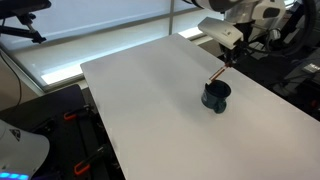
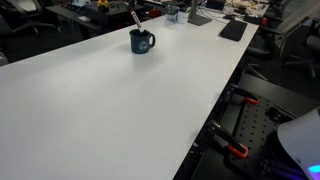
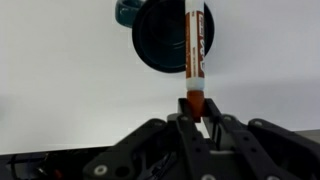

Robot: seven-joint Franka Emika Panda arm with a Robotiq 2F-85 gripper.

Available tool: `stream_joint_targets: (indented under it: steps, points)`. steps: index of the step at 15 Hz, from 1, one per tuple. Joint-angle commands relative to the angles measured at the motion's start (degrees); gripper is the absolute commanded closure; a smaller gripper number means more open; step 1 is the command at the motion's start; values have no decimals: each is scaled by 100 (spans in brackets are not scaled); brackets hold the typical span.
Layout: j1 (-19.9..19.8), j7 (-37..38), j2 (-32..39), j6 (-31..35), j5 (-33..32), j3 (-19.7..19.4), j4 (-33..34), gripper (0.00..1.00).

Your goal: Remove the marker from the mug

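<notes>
The dark teal mug (image 1: 216,96) stands upright on the white table, also seen in an exterior view (image 2: 142,41) and from above in the wrist view (image 3: 160,35). The red-orange marker (image 3: 196,45) is tilted, with its lower end at the mug's black mouth. It shows in both exterior views (image 1: 221,74) (image 2: 136,18). My gripper (image 3: 196,112) is shut on the marker's red upper end, above and beside the mug (image 1: 232,58). I cannot tell whether the marker's tip is still inside the rim.
The white table (image 1: 150,110) is wide and bare round the mug. Desks with dark clutter stand beyond its far edge, and a keyboard lies on the table near its far end. Black frames with orange clamps (image 2: 240,150) sit below the table's side.
</notes>
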Motion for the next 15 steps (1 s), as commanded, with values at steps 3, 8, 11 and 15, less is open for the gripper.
stream_joint_targets:
  steps: [3,8,11,15]
  points:
    - [-21,-297,-201,-1571,102,205,176,95]
    - [7,-786,29,-2399,30,356,121,95]
    - [122,-948,172,-2455,-187,355,-50,95]
    - [224,-1271,300,-2075,-580,392,-440,95]
